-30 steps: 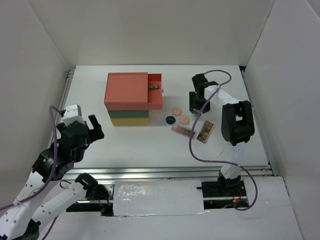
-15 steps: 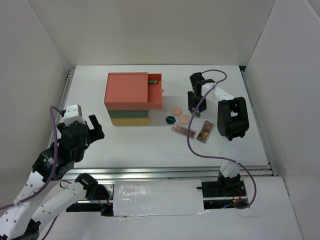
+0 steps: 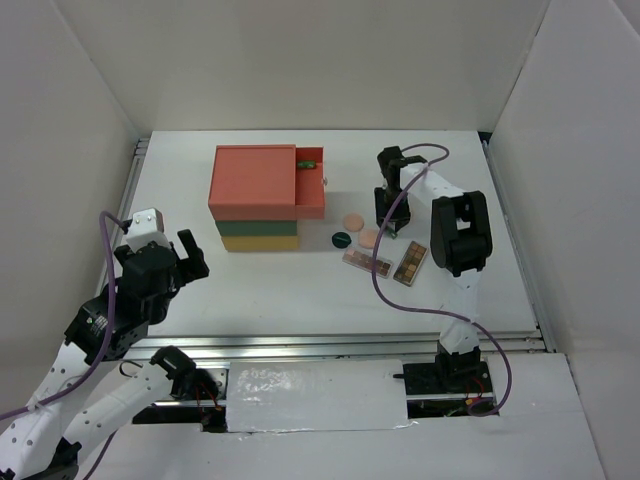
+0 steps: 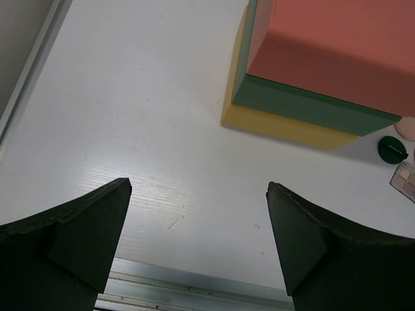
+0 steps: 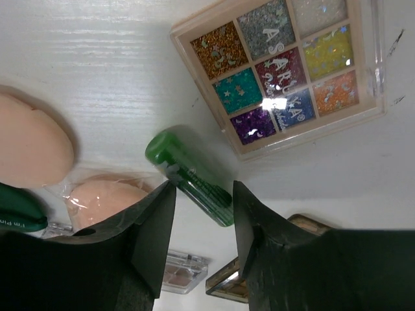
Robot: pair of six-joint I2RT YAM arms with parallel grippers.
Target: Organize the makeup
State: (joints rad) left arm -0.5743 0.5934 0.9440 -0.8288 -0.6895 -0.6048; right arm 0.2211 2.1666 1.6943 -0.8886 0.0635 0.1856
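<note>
Jaws of the right gripper (image 5: 203,194) straddle the green tube (image 5: 188,178), half spread (whether they pinch it, I cannot tell); tube lies on the table (image 3: 280,290) toward its far right, between square palette (image 5: 285,71) and peach puff (image 5: 104,201); left gripper (image 4: 198,188) gapes wide by the left edge.

Bright, even light falls from above on the white table (image 3: 280,290), shadows short and soft; a small glare spot sits on the square palette (image 5: 279,71), and the near fingers (image 4: 71,240) read dark, slightly soft.
</note>
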